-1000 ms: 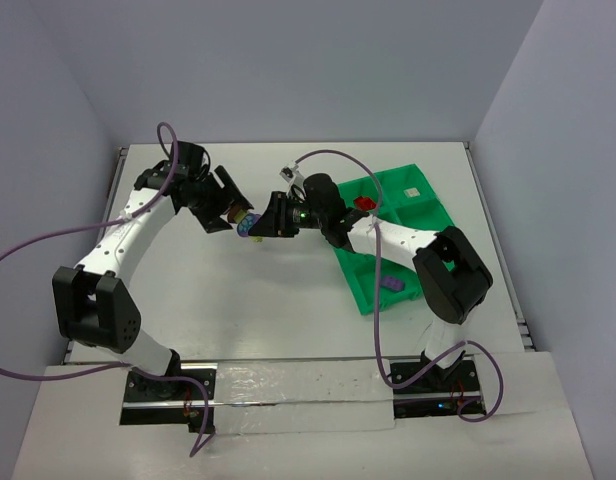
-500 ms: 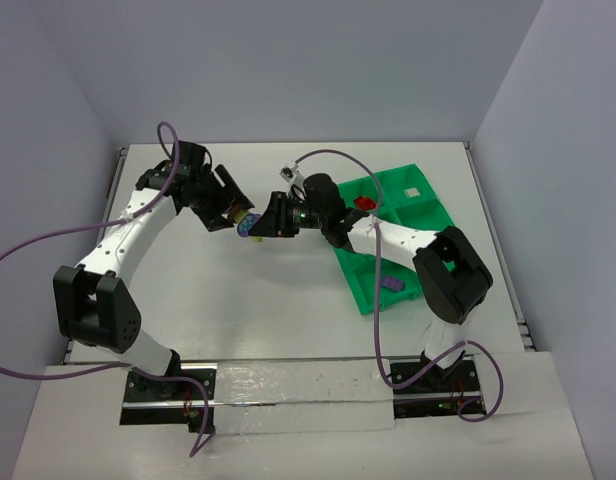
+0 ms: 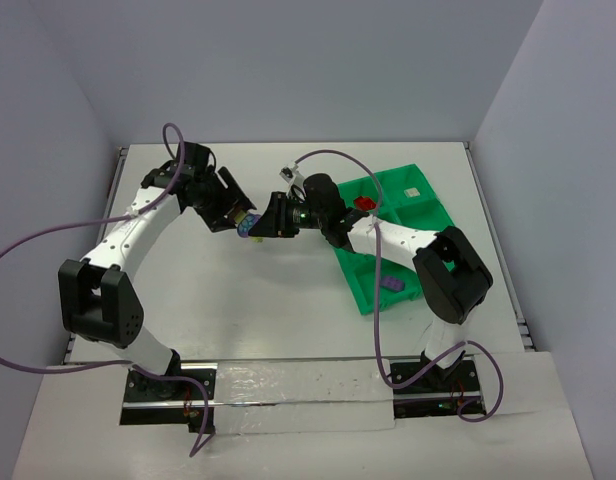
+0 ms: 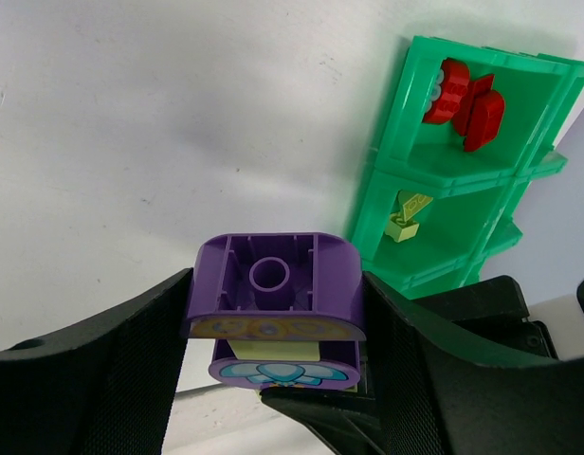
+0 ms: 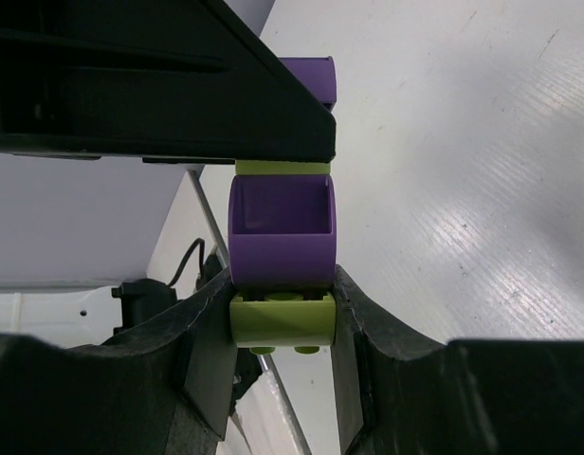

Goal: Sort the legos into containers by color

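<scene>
So this is the pull-apart step: the right arm has a lego stack (image 3: 250, 224) hanging in the air over the middle of the desk (image 3: 188, 300), and it has to come apart before any of it gets sorted. The left gripper (image 3: 238, 215) reaches in from about 10 o'clock, its jaws closing on the purple brick (image 4: 271, 284) at one end. The right gripper (image 3: 261, 228) comes from 3 o'clock, squeezed tight on the yellow-green brick (image 5: 281, 318) at the other end. More purple and yellow-green layers sit between them. I'd guess the next move is a twist or a straight pull in opposite directions, and it needs both grips firm or a piece pops loose. The green tray (image 3: 360, 290) sits off at 3 o'clock, well clear of the stack. It already has red legos (image 3: 364, 204) in one compartment, a purple lego (image 3: 389, 284) in the near one and a yellow-green lego (image 4: 403, 225) in the one next to the reds. The main obstacle I see is the right arm's own forearm lying across the tray, so a drop there means swinging back round first.
</scene>
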Motion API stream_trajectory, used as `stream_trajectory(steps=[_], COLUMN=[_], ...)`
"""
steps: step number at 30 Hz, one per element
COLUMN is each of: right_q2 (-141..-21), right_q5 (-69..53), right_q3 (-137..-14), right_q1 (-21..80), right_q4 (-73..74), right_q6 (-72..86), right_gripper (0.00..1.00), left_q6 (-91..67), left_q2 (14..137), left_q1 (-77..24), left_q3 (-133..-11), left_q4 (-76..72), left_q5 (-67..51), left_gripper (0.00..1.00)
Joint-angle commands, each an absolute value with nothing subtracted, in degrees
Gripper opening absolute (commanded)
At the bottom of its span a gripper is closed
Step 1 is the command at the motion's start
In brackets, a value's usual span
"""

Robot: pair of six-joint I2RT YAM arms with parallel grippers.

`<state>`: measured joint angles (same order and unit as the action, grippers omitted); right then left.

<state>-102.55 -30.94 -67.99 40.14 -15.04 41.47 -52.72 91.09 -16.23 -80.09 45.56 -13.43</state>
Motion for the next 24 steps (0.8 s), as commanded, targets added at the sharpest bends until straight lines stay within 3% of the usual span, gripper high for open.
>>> stream_trajectory(steps=[1,13,16,18,19,21,22,24], right_q2=[-99.6,-99.3,-99.1,-99.0,-99.0,-98.9,-98.8,-98.5], right_q5=[-31.8,-31.8,-31.6,-31.6,-31.6,-31.5,-31.5,-31.4], right_q3=[-68.9,-68.5,-68.2,-68.1,-68.1,-67.9,-67.8,-67.3], right_q1=[40.5,40.5,40.6,40.5,40.5,40.6,40.6,40.5], right_q4=[-17.8,-17.8,-17.8,-17.9,-17.9,-17.9,-17.8,-17.9], right_q6=[41.1,41.1,41.0,41.1,41.1,41.1,41.1,41.0], right_gripper=[0.0,0.0,0.0,0.0,0.0,0.0,0.0,0.0], left_q6=[-51.6,-50.7,-50.6,-50.6,-50.6,-50.5,-50.3,-50.2], left_q2=[91.7,91.3,91.1,90.9,90.9,90.6,90.6,90.6], left_q1=[-16.7,-16.8,-16.7,-16.8,-16.8,-16.8,-16.8,-16.8], left_q3=[-81.8,-81.5,-81.3,-81.3,-81.3,-81.3,-81.3,-81.3], left_q4=[43.6,44.2,44.2,44.2,44.2,44.4,44.5,44.9], left_q5=[-12.2,-10.7,-10.6,-10.5,-10.5,-10.4,-10.4,-10.4], left_gripper=[0.74,0.68,0.62,0.45,0.43,0.12,0.04,0.0])
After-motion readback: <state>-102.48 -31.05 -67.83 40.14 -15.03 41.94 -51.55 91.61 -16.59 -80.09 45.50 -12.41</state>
